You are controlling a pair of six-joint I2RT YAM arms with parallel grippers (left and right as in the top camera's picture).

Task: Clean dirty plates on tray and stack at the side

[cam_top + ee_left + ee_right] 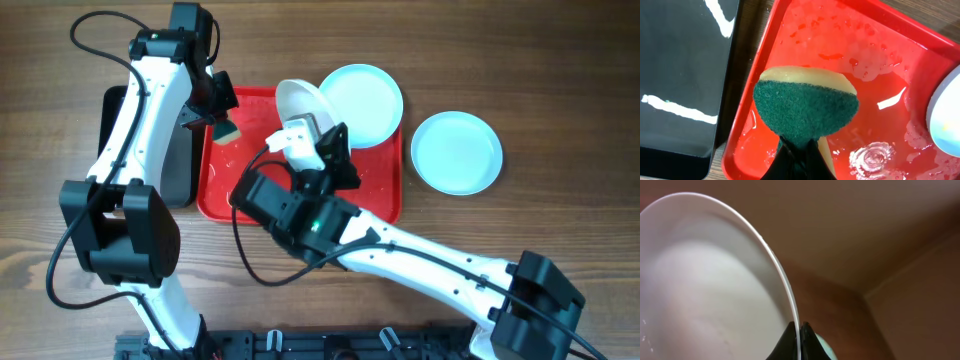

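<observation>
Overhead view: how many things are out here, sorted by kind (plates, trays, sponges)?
Plates: 3 (held plate, corner plate, table plate)
Trays: 2 (red tray, black tray)
Sponges: 1 (sponge)
Total: 6

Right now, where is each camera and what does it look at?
Overhead: above the table, facing down; both arms and the red tray show.
Left wrist: behind the left gripper, facing down at its sponge over the tray.
Right wrist: behind the right gripper, looking along its tilted plate.
Shared: overhead and left wrist both show sponge and tray.
</observation>
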